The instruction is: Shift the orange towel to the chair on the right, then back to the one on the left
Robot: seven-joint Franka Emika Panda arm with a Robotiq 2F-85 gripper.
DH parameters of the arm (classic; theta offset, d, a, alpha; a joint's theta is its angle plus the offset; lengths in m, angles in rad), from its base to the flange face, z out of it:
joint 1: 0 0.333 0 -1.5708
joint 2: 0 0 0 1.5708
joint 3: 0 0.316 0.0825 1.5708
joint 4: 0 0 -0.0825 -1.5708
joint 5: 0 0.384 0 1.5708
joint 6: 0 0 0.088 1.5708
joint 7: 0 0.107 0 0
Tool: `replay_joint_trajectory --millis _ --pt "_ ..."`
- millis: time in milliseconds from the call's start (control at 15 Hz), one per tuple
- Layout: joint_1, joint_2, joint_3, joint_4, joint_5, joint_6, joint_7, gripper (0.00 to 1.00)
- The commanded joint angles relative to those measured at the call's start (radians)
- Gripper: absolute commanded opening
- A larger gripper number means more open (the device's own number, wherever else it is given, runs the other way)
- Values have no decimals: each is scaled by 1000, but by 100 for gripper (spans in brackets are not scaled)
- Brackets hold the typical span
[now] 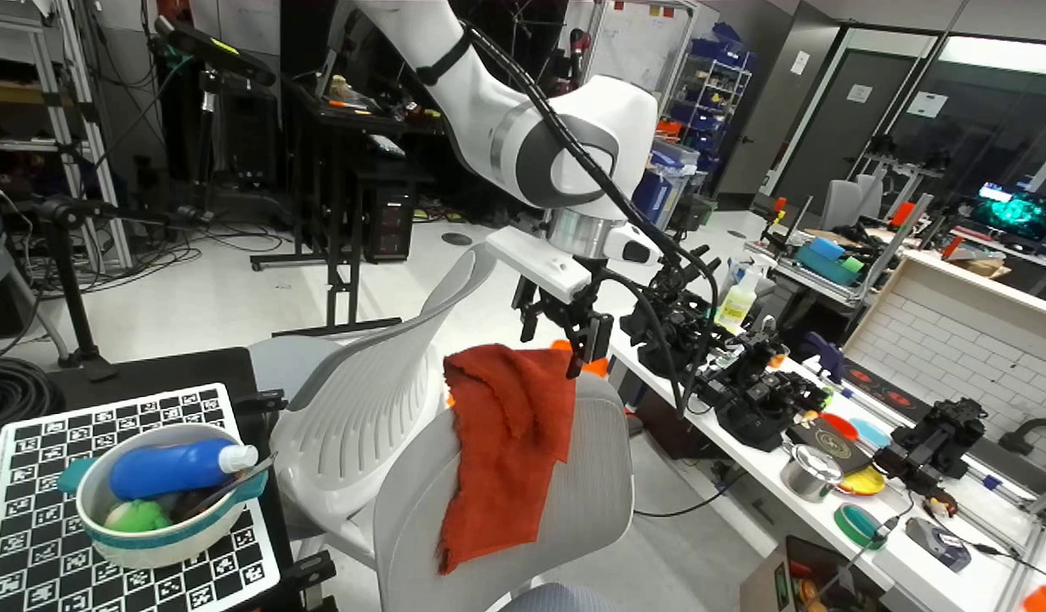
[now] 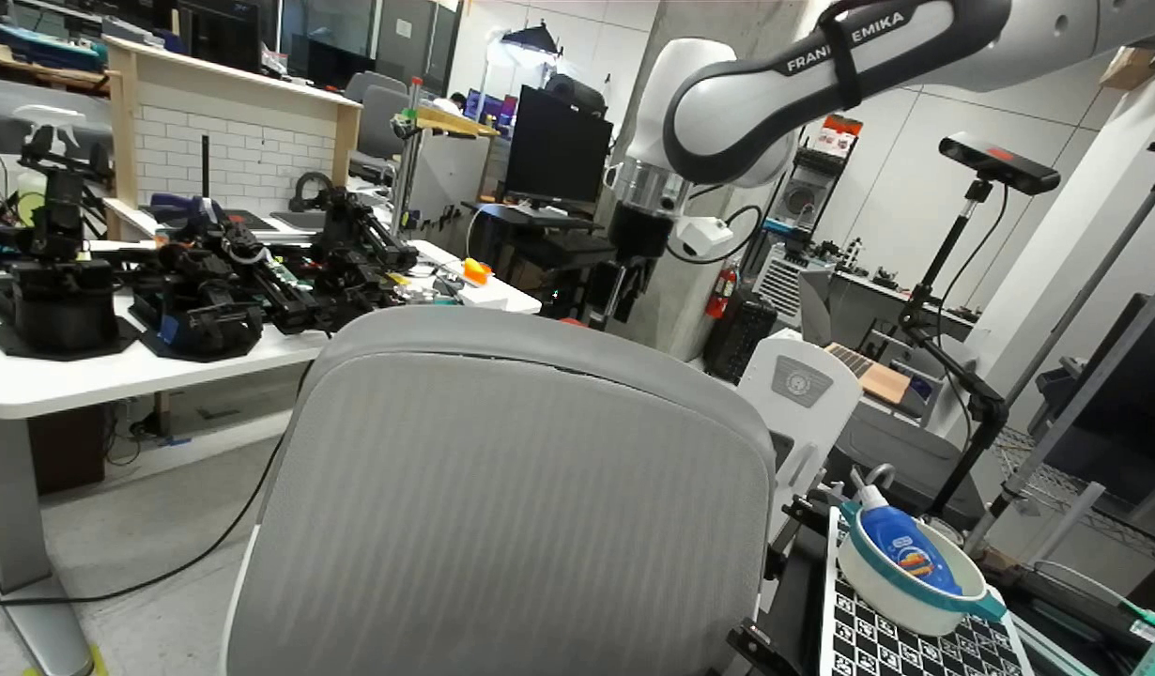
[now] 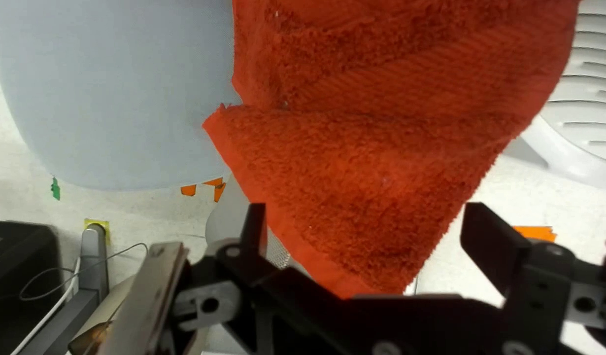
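Note:
The orange-red towel (image 1: 510,450) hangs over the backrest of a grey mesh chair (image 1: 599,501) in an exterior view. A pale slatted chair (image 1: 361,416) stands beside it. My gripper (image 1: 553,347) is just above the towel's top edge, pointing down. In the wrist view the towel (image 3: 362,162) spreads below, its corner showing between the spread fingers of the gripper (image 3: 364,222), which is open and not closed on the cloth. A grey chair back (image 2: 521,507) fills an exterior view's foreground. There the towel is mostly or wholly hidden, and the gripper's tips cannot be made out.
A black stand holds a checkered board (image 1: 47,561) with a pot (image 1: 153,552) containing a blue bottle (image 1: 170,469). A long white table (image 1: 710,416) carries black robot arms (image 1: 761,399) and dishes. Black cables (image 1: 565,144) hang along the arm.

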Motion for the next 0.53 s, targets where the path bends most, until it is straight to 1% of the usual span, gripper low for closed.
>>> replay_joint_trajectory --millis 0,67,133,400,467 --pt "-4 72 21 119 40 -99 -27 100" --pt "-2 84 24 138 47 -119 -25 100" --pt "-2 100 23 156 50 -131 -26 83" --pt "-4 138 20 206 50 -165 -23 49" --pt "-6 144 19 214 52 -170 -23 42"
